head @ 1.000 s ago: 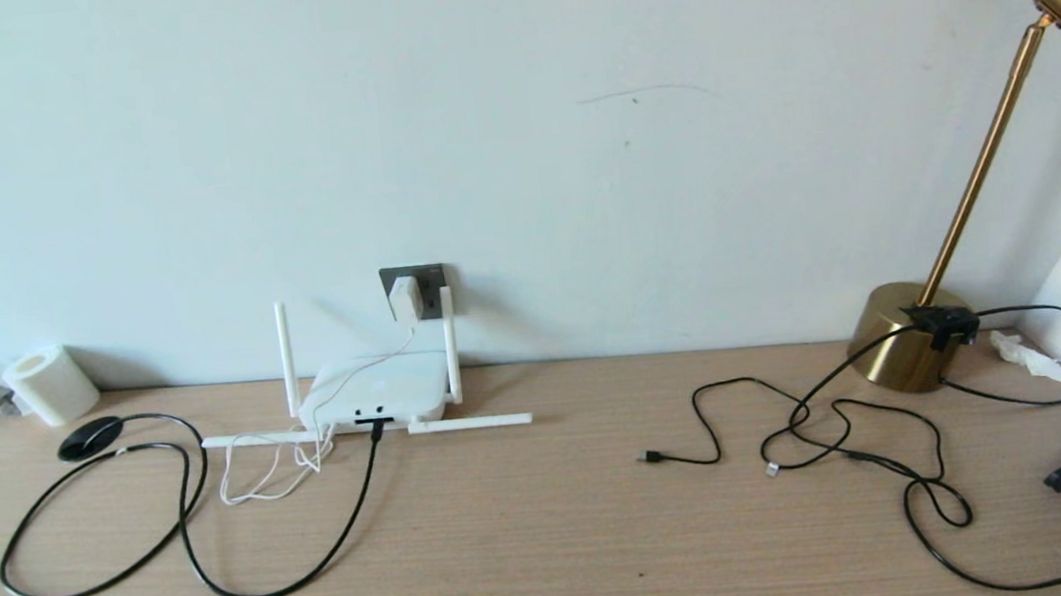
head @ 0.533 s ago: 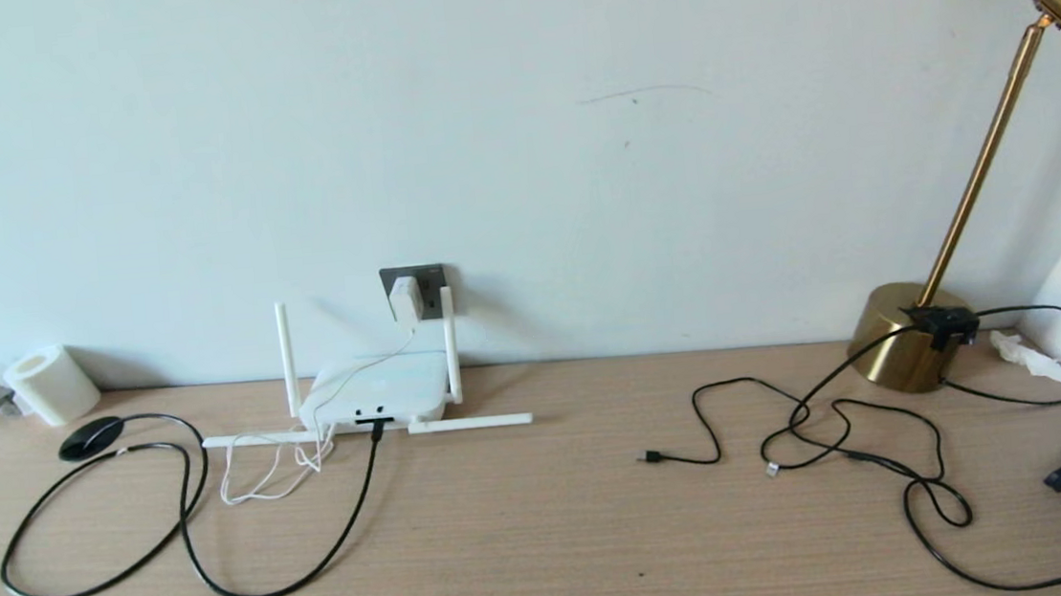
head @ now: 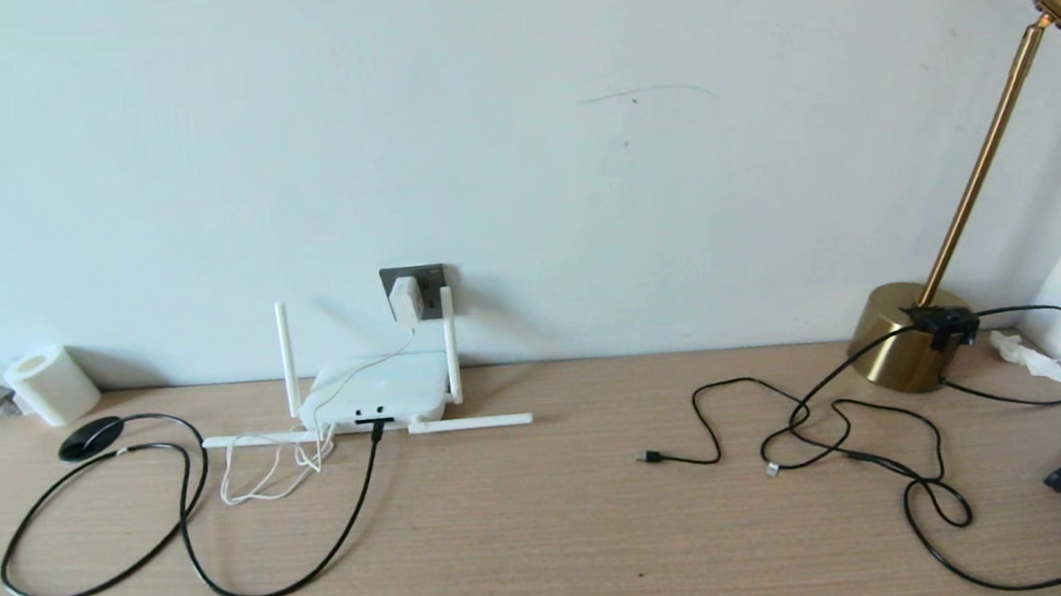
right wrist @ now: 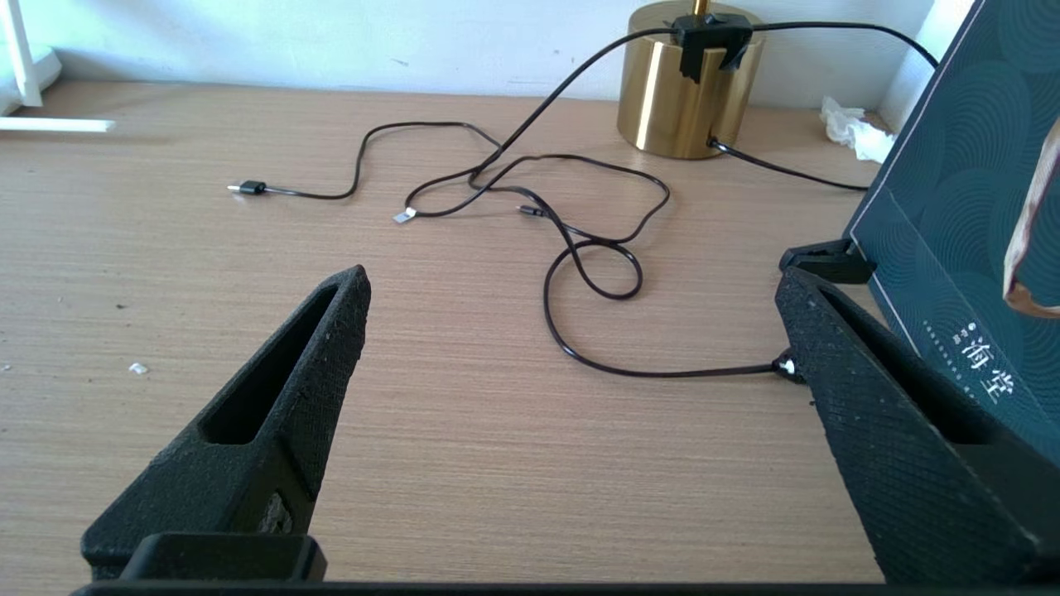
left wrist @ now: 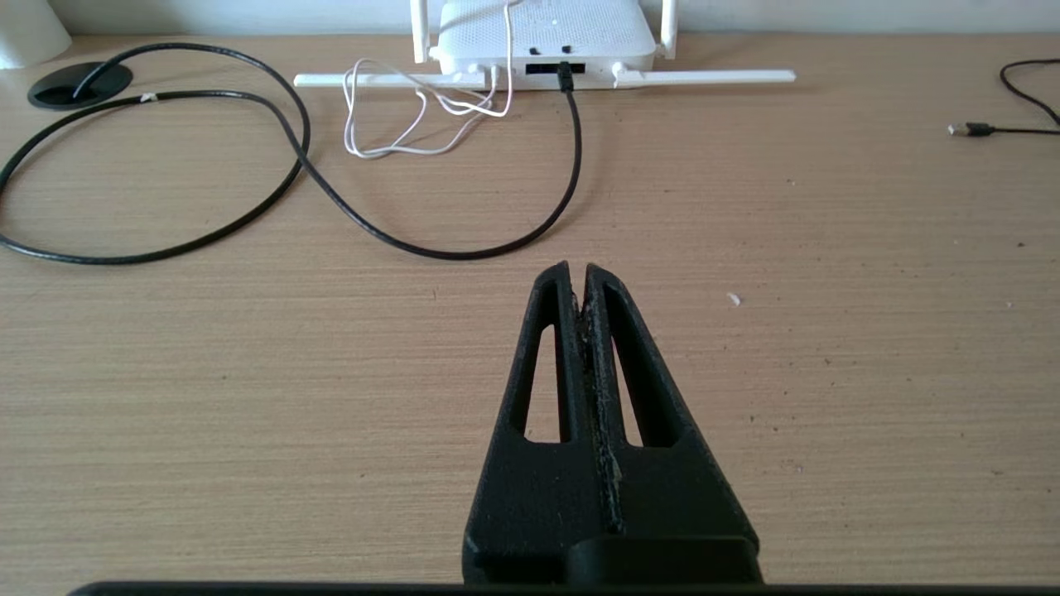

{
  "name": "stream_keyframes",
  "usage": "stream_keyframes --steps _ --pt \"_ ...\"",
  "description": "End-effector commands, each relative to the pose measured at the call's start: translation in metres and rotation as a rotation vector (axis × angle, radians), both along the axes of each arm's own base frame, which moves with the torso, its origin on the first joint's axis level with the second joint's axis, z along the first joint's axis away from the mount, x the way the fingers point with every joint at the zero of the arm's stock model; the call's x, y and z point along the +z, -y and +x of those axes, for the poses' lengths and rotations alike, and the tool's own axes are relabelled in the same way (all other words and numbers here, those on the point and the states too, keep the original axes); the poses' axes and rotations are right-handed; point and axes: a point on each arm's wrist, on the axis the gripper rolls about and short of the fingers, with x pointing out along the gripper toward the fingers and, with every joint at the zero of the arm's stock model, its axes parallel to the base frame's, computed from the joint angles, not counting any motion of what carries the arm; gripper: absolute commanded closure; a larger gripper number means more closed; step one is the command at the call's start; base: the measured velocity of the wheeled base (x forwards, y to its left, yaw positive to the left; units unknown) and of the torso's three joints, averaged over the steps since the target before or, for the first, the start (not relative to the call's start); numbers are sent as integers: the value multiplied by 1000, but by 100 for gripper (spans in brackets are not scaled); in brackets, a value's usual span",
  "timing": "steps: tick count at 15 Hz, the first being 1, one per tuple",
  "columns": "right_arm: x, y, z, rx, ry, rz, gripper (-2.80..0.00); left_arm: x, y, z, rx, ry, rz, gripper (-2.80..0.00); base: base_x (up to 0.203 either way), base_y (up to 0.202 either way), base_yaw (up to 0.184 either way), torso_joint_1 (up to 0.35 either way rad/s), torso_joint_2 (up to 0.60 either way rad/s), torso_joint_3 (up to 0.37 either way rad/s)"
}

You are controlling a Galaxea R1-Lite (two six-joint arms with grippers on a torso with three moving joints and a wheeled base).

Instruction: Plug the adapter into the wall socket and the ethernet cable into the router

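Nothing moved; left end effector [left wrist: 580,277] together, right end effector [right wrist: 571,290] apart; box [right wrist: 961,207] reads "海棠".

Head view high, wrist views low, sharing desk [head: 551,527]

The light wood-grain table [head: 551,527] runs along the wall. At about ten o'clock sits the router [head: 375,391], two antennas flat on the wood, the ethernet cable [head: 229,584] looping toward eight o'clock beside a coiled white cord [head: 262,470]. At two o'clock stands a brass lamp base [head: 894,338], thin black cords [head: 851,443] sprawling toward four o'clock.
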Motion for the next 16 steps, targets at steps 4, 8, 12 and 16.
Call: stream_keyframes --steps 4,8,12,16 --pt "-1 0 0 10 -7 -116 -280 1 0 5 -1 100 -22 0 0 0 0 0 0 0" --pt "-1 0 0 14 -5 -125 -280 1 0 5 -1 101 -22 0 0 0 0 0 0 0" --pt "-1 0 0 12 -6 -117 -280 1 0 5 -1 100 -22 0 0 0 0 0 0 0" --pt "-1 0 0 7 -9 -101 -280 0 0 5 -1 97 -22 0 0 0 0 0 0 0"
